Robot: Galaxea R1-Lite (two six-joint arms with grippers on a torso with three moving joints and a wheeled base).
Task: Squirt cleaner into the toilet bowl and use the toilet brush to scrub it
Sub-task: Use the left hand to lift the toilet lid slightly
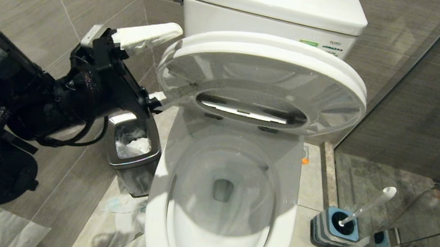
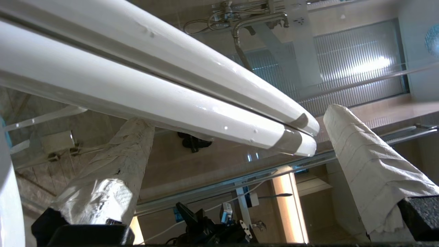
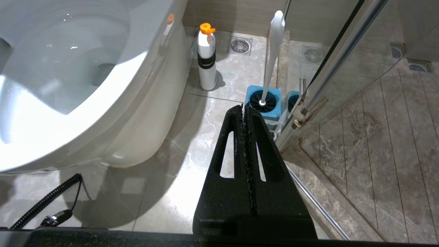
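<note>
The left gripper (image 1: 158,66) was spread wide beside the raised lid (image 1: 262,81) (seat lifted too), while the right gripper (image 3: 245,109) was pressed together near the toilet brush (image 3: 272,51)

Head view. The toilet bowl (image 1: 218,212) fills the lower centre of the frame, with its seat and lid (image 1: 262,81) raised above it against the tank (image 1: 274,12) at the top centre. The left gripper (image 1: 146,67), at centre left, brackets the left edge of the raised seat and lid. A waste bin (image 1: 133,149) stands on the floor just left of the bowl, below that gripper. The toilet brush (image 1: 369,204) stands in its holder (image 1: 334,227) at lower right, beside the glass partition (image 1: 428,109). In the right wrist view, a cleaner bottle (image 3: 207,56) stands on the floor between bowl and holder.
</note>
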